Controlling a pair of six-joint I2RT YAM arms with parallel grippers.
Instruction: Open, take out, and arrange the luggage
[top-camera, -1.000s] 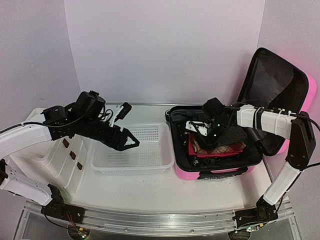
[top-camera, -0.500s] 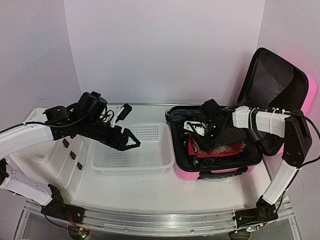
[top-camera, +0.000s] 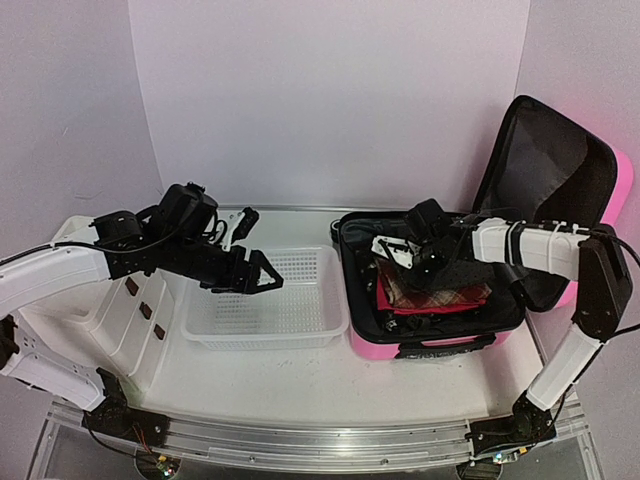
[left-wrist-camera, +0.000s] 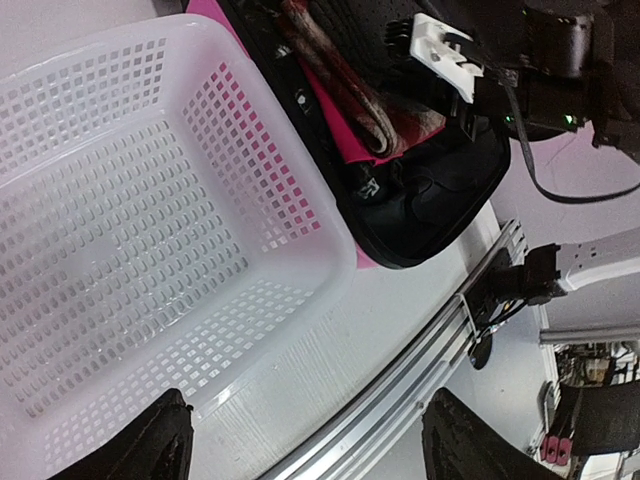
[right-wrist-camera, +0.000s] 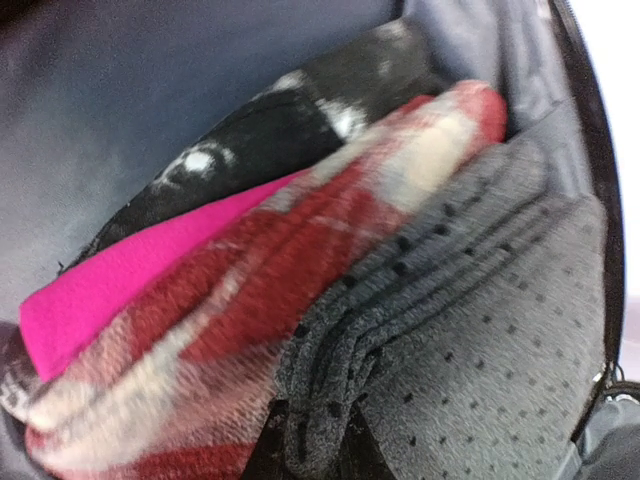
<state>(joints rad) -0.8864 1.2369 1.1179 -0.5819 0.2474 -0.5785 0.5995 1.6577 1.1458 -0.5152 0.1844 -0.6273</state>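
At the right side of the tabletop (top-camera: 330, 385) the luggage (top-camera: 372, 345) lies open, its base flat near the right edge and its black-lined lid propped upright toward the right wall. Packed in the base are 4 folded items: a red plaid cloth (right-wrist-camera: 250, 330), a pink garment (right-wrist-camera: 130, 290), a black garment (right-wrist-camera: 280, 130) and a grey knit piece (right-wrist-camera: 480, 330), stacked tight against one another. The right gripper (top-camera: 398, 252) is lowered into the far-left part of the base, over this stack. Its fingers are nearly closed, pinching cloth. The left gripper (top-camera: 265, 276) hangs over the white mesh basket (top-camera: 330, 300), its 2 fingers (left-wrist-camera: 165, 445) spread wide and holding nothing. Risks, by judgement: with layers packed this closely, a pinch may take 2 garments at once or only a loose fold, and a lift would then drag the stack apart or spill it over the rim. The black zipper rim stands above the contents and could catch a trailing fold. The lid appears only to lean, and a knock from the right arm's forearm, which crosses directly in front of it, could bring it down on the arm. The basket sits just left of the luggage, close enough that I cannot tell whether they touch, so a dragged garment may shove it. A white drawer unit (top-camera: 130, 300) occupies the left edge, under the left arm.
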